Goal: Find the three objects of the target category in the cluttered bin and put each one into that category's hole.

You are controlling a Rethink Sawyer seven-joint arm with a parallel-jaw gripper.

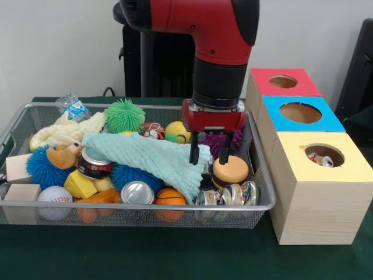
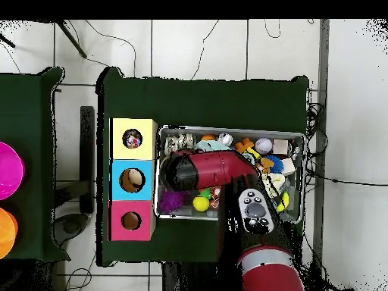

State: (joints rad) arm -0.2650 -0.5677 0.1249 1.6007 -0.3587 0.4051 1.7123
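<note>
The hand hung low inside the wire bin, its two dark fingers pointing down and spread wide with nothing between them. One finger stood at the edge of the pale green cloth, which lay draped to one side of the hand; the other stood just above the toy hamburger, which sat directly in front of the hand. Whether either fingertip touched anything could not be told. Behind the hand lay a spiky purple ball, and beside that a yellow ball. Along the bin's near wall, in front of the hand, sat crushed shiny cans, a small basketball and an upright can. Further off past the cloth were another can with a red band, a fuzzy green ball, a fuzzy blue ball, a baseball, wooden blocks and a crumpled water bottle.

On the hand's other side, outside the bin on the green worktop, stood three wooden boxes in a row: the yellow-topped box nearest the camera, with small items visible in its hole, then the blue-topped box, then the red-topped box.

In the overhead view the red arm covered the middle of the bin and hid the hand.
</note>
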